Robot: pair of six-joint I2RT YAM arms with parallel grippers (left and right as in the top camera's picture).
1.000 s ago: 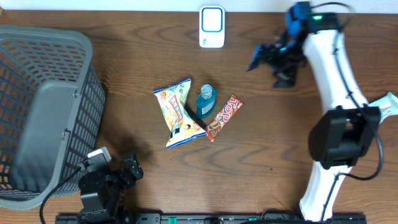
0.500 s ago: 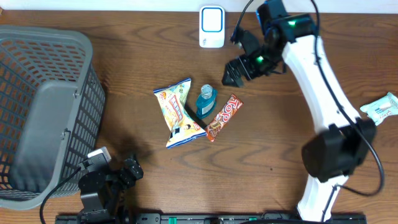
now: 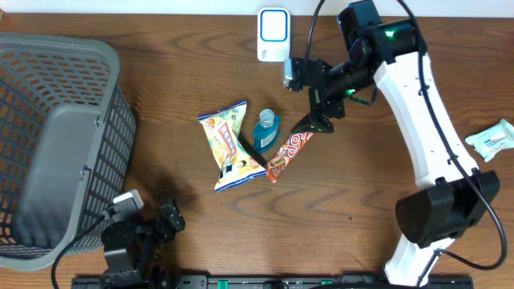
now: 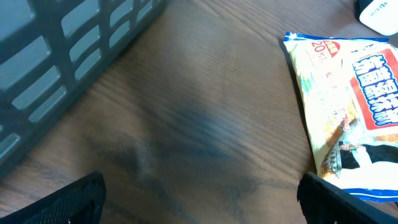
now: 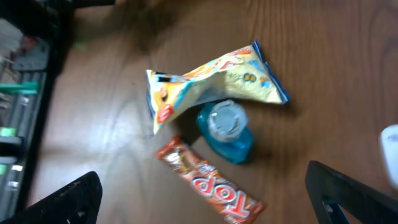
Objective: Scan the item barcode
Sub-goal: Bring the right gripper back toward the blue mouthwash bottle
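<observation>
The red candy bar reads "TOP" in white letters; the yellow snack bag shows a "20" at its corner, its other print too blurred to read. They lie mid-table with the blue bottle between them, on the dark wood table. A white scanner stands at the far edge and a grey basket at the left edge. My right gripper hangs spread wide high above the bar's far end; my left gripper, also spread and holding nothing, sits low at the near-left corner.
</observation>
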